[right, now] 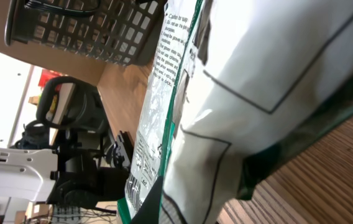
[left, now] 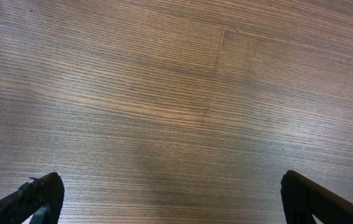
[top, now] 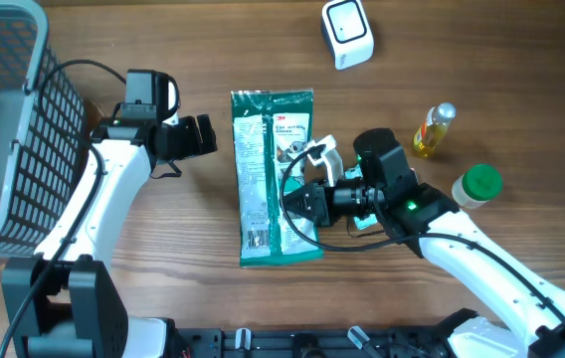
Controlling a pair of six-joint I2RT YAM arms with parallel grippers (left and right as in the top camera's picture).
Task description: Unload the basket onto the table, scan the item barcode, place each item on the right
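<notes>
We are pinching the edge of the flat green-and-white plastic pouch [top: 263, 169] with our right gripper [top: 294, 203], left gripper [top: 208, 136] spread empty; thin film risks slipping, hiding its barcode [top: 256, 239].

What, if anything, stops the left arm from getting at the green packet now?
Probably nothing, so yes. The left gripper is open and sits just beside the green packet, with nothing visible between them. The right gripper grips the packet's opposite edge.

Overhead: table [top: 193, 60] viewed straight down from well above, whole workspace framed. Left wrist: aimed down, close on wood grain. Right wrist: held very close against pouch [right: 245, 93], faced sideways toward basket [right: 89, 25]; both shared with overhead.
</notes>
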